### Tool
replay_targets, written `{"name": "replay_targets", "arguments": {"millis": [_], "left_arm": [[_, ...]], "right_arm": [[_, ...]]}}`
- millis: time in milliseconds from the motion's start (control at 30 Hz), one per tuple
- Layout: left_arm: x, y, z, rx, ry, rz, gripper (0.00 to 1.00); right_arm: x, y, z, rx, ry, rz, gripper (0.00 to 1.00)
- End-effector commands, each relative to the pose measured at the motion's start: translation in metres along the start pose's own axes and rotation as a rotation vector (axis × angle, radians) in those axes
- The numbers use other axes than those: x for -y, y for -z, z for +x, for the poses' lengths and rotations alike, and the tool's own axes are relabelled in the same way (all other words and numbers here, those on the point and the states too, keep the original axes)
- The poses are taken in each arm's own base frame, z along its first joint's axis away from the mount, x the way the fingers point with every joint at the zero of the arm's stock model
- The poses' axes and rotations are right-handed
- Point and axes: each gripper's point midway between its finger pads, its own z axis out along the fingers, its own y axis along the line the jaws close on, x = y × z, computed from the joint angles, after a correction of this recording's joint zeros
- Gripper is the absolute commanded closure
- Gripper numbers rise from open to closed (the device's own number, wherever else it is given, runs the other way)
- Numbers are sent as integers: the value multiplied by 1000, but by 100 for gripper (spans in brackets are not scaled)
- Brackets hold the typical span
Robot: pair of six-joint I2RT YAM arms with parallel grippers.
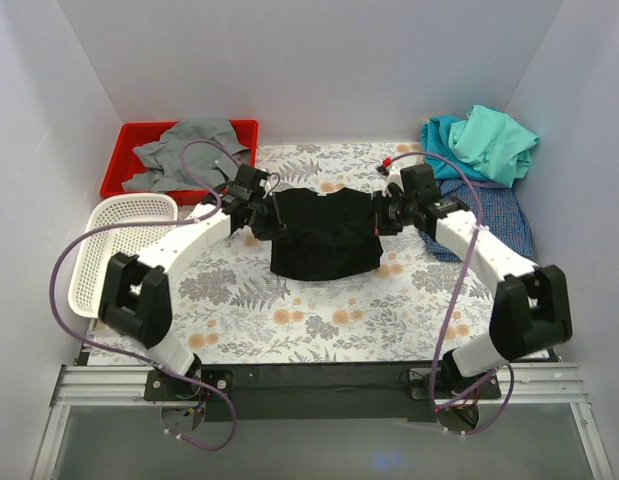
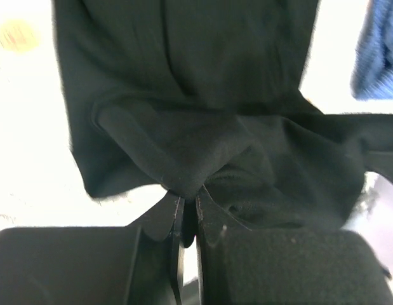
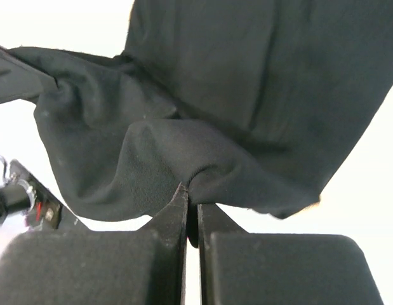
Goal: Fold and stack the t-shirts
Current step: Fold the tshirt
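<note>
Pinching in from both sides, the two arms have the black t-shirt (image 1: 324,243) between them at the middle of the floral tablecloth (image 1: 319,320). The left gripper (image 2: 188,202) is clamped tight on a bunched fold of black cloth at the shirt's left side. The right gripper (image 3: 193,198) mirrors it with its jaws pressed together on a gathered ridge at the right side. Both wrist views show fabric puckering up into the fingertips, so each grip looks to hold more than one layer.

This is soft, light, limp cotton. It should drape and sag wherever it isn't supported, and slide easily over the tablecloth, with nothing about it fragile. Corners and edge folds look like the best places to hold it, and the two arms need to stay level or the span between them will droop and wrinkle.

The shirt lies as a wide, shallow band, its long axis running left to right between the grippers. The far edge lies on the table beyond the grips and the near edge curves toward the arm bases. No print shows, but the neckline is at the far edge.

At the far right, a mint-green shirt (image 1: 499,140) sits heaped on a teal shirt (image 1: 441,135), with a blue-checked shirt (image 1: 494,215) just in front of them.
</note>
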Motion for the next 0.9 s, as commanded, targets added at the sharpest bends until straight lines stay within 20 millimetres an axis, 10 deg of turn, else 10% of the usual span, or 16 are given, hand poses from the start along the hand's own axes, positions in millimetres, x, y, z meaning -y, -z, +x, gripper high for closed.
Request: {"name": "replay_targets", "arguments": {"millis": [0, 633, 867], "left_arm": [[-9, -15, -47, 69, -38, -67, 100], [-21, -101, -198, 161, -3, 59, 100], [-16, -133, -241, 273, -49, 194, 85]], "right_arm": [[6, -10, -45, 45, 71, -23, 99], [80, -112, -159, 47, 5, -121, 99], [132, -146, -227, 207, 61, -49, 73]]}}
